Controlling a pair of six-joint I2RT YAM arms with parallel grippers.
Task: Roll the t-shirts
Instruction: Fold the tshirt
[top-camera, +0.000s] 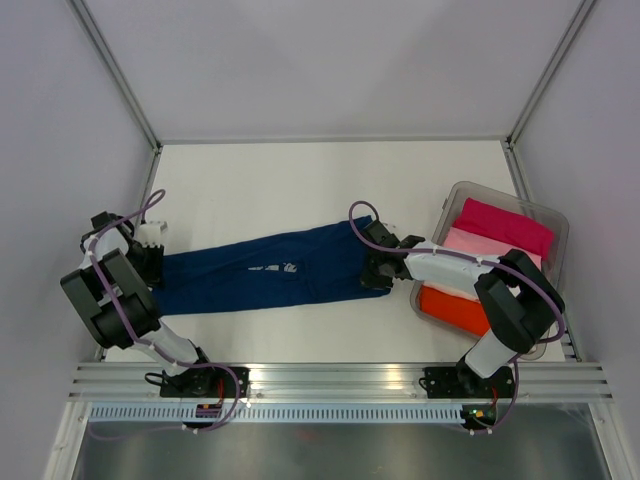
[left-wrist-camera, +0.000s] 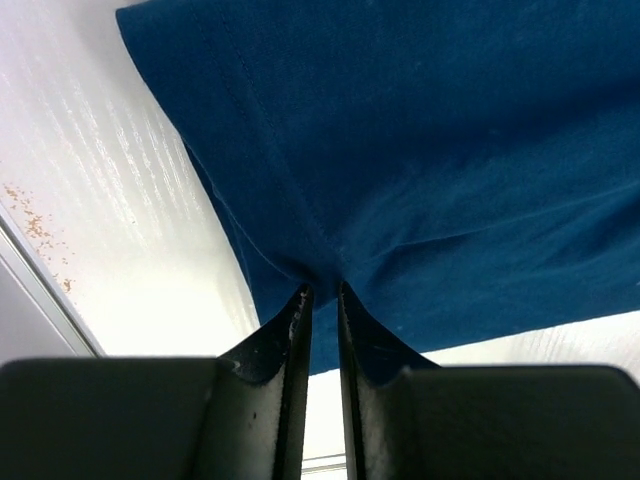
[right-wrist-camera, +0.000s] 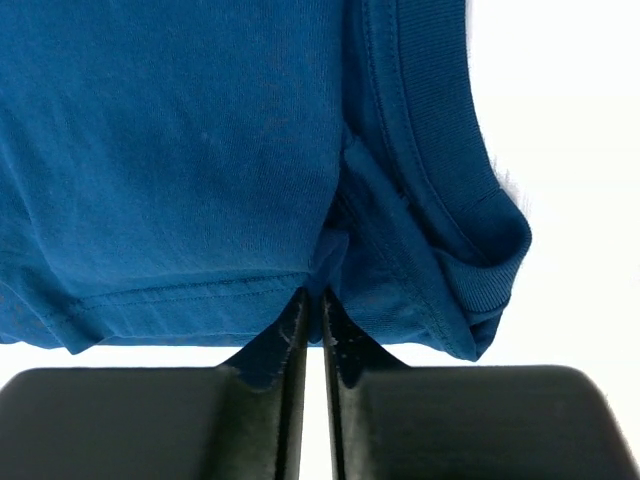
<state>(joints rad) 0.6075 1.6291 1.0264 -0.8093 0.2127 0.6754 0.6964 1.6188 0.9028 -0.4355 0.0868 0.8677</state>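
A dark navy t-shirt is seen from above, laid flat and drawn out lengthwise across the white worktop, with its small white chest print facing up near the middle. Its left end is met by the left arm and its right end by the right arm. In the left wrist view, the left jaws are slightly open at a bunched edge of the blue cloth, with only a thin slit left between them. In the right wrist view, the right jaws are pinched on the fabric just beside the ribbed collar. At the right side of the worktop a clear plastic bin is placed, in which folded tees in magenta, pale pink and orange-red are held side by side.
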